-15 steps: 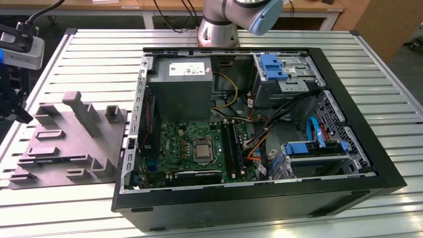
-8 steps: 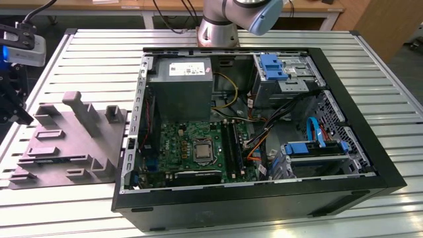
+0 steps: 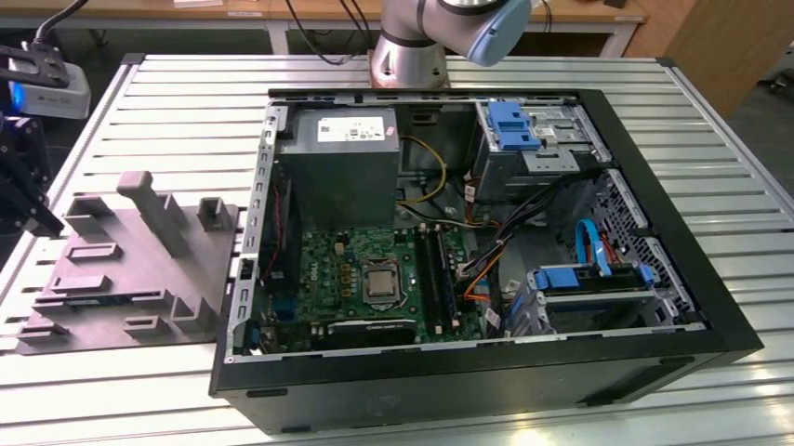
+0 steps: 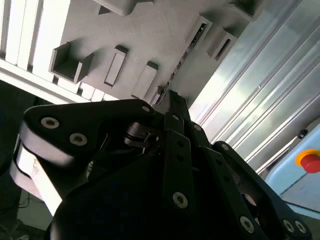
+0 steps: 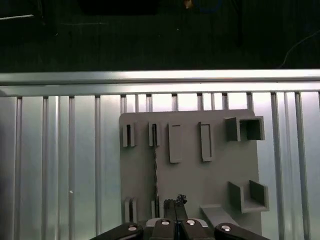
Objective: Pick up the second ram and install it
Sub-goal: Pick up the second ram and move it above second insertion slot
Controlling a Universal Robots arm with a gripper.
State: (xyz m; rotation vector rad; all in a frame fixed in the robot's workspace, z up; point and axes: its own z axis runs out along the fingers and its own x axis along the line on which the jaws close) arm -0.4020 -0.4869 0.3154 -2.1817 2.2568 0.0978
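Second ram (image 5: 155, 172) edge-on — first wrist view

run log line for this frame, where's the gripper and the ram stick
gripper over grey holder, jaws shut | ram stick on edge in holder, not gripped | pc case open

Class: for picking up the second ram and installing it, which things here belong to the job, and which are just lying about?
Belong to the job: second ram, on edge in the grey holder tray; hand, over that tray; green motherboard in the open computer case.
Lying about: power supply; blue drive caddy; blue cable; red button.
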